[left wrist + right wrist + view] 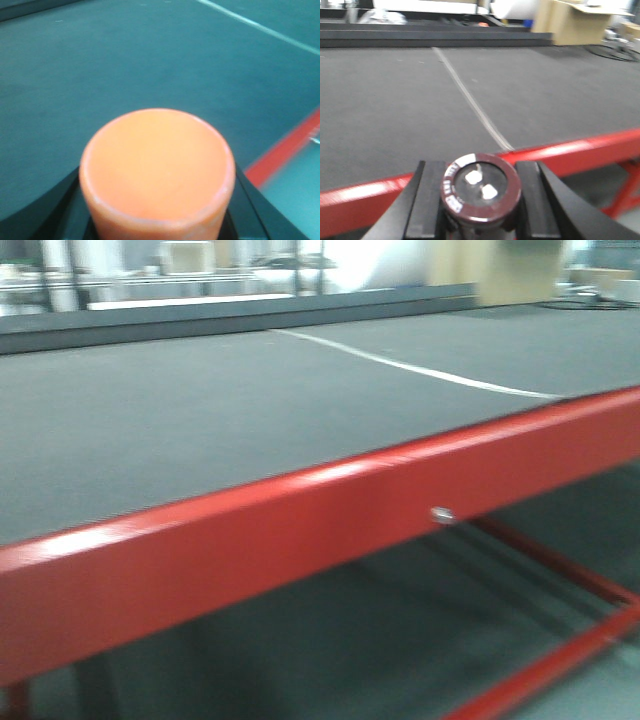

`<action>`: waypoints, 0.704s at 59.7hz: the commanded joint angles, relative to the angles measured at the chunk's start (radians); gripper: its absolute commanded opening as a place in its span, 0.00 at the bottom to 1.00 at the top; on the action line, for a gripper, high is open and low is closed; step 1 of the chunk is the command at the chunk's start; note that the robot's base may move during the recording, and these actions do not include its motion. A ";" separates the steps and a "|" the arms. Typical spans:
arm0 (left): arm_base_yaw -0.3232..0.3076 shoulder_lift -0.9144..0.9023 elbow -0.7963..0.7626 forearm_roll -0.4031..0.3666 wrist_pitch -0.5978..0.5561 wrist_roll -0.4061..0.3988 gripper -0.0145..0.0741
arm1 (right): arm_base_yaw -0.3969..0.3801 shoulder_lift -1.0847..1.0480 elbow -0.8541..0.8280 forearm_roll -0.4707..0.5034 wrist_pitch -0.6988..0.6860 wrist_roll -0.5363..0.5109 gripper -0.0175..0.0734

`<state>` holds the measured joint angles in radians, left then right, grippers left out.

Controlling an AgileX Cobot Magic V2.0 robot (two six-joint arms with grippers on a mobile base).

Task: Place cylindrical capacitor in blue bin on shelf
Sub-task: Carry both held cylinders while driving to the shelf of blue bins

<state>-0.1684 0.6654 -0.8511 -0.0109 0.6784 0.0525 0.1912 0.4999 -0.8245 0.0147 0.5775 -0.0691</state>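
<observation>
Since the cylindrical capacitor (pixel 481 192) stands end-on between the right fingers (pixel 427 200), its terminal face looks straight at the right wrist camera: a dark maroon rim with light lettering around two silvery lugs. The fingers are closed on its curved sides, one on each flank, and the red front rail of the table (pixel 580 150) runs just behind it in that view.

I judge it a rigid can, light for its bulk. Its smooth sleeve may slip or pivot between flat pads, since each pad meets the round wall only along a narrow line. The sides of the sleeve are the right place to take it, far enough along the body that it cannot tip. The lugs and the end face should bear no load, and it needs no hard squeeze. How far down the body the grip reaches is out of frame.

The left fingers (pixel 55 212) flank an orange cylinder (pixel 157 165), seemingly clamped on it, over the grey mat (pixel 125 60). Neither the shelf nor the blue bin shows in any view, so the capacitor looks well short of its place.
</observation>
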 commanded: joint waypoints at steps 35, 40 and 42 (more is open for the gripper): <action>-0.008 -0.003 -0.002 -0.002 -0.015 0.000 0.04 | 0.001 -0.004 -0.001 -0.015 -0.035 0.001 0.16; -0.008 -0.003 -0.002 -0.002 -0.015 0.000 0.04 | 0.001 -0.004 -0.001 -0.015 -0.035 0.001 0.16; -0.008 -0.003 -0.002 -0.002 -0.015 0.000 0.04 | 0.001 -0.004 -0.001 -0.015 -0.035 0.001 0.16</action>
<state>-0.1684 0.6654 -0.8511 -0.0109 0.6784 0.0525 0.1912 0.4999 -0.8245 0.0140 0.5775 -0.0691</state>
